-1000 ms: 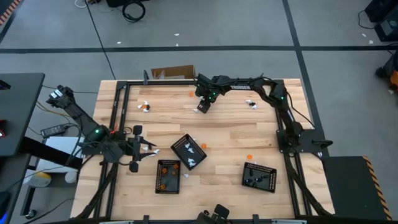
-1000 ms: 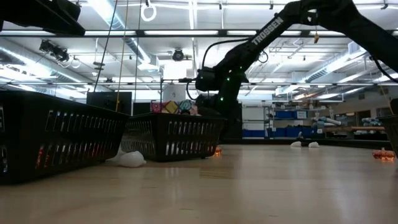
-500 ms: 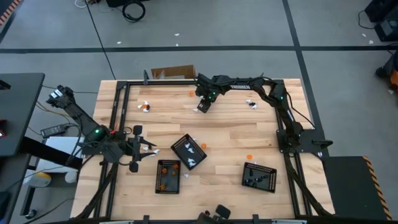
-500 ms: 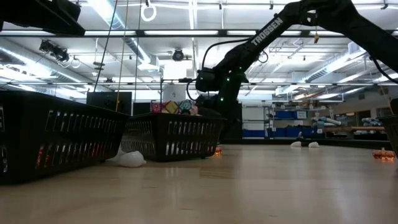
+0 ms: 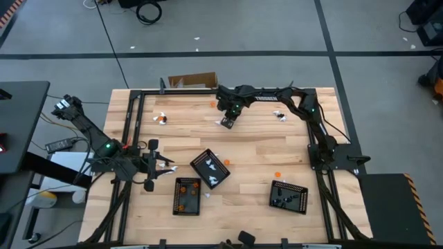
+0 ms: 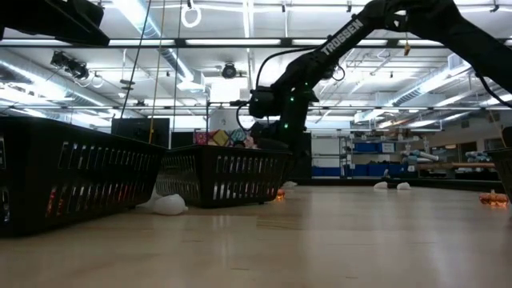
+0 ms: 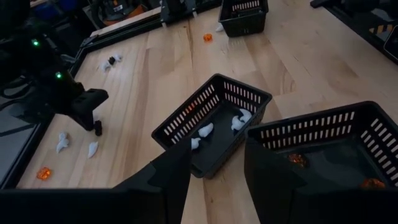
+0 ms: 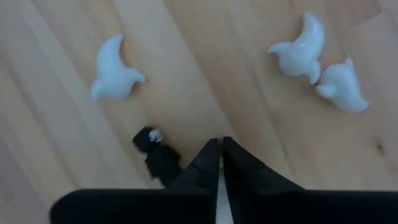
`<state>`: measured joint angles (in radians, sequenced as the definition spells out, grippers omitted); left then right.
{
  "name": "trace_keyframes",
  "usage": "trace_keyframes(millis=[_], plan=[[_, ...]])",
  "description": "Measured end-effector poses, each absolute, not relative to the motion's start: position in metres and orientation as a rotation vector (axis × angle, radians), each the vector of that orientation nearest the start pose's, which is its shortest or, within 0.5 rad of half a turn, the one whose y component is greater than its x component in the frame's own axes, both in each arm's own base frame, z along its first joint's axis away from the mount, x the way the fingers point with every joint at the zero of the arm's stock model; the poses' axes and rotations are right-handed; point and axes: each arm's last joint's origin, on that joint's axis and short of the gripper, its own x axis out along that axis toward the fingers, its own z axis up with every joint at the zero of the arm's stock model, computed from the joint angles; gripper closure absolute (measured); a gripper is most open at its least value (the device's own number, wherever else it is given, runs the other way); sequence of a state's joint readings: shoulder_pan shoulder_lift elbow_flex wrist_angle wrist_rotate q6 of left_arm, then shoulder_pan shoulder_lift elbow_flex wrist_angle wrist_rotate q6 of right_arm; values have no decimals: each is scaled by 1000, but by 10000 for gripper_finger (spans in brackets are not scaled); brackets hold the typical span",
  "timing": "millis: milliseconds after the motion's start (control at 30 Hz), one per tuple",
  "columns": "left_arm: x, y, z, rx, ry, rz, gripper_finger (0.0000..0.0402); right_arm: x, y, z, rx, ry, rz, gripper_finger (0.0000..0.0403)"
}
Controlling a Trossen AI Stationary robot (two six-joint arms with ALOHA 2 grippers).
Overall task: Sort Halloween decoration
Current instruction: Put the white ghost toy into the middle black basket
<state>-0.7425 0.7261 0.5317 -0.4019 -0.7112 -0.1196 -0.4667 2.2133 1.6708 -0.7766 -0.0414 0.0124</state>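
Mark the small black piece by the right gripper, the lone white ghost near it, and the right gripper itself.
black piece (image 8: 155, 152), right wrist view, its body.
white ghost (image 8: 112, 74), right wrist view, its middle.
right gripper (image 8: 219, 152), right wrist view, between its shut fingertips.

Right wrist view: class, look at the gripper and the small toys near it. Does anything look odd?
Yes. The right gripper is shut with nothing visible between its fingers, while the black toy lies on the table just beside them, seemingly missed. Three white ghosts lie loose nearby.
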Motion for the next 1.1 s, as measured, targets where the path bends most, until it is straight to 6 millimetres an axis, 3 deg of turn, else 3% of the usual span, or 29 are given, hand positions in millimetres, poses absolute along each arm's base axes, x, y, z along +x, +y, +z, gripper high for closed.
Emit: trace_keyframes(millis=[100, 433, 867, 1100], plan=[[122, -87, 240, 279, 445, -4, 246, 399, -194, 150, 331, 1306, -348, 397], [122, -87, 240, 278, 445, -4, 246, 410, -175, 167, 214, 1360, -368, 394], [122, -87, 240, 261, 445, 0, 246, 393, -200, 166, 311, 1375, -422, 262], [122, -87, 240, 262, 445, 0, 246, 384, -197, 146, 315, 1390, -414, 239]])
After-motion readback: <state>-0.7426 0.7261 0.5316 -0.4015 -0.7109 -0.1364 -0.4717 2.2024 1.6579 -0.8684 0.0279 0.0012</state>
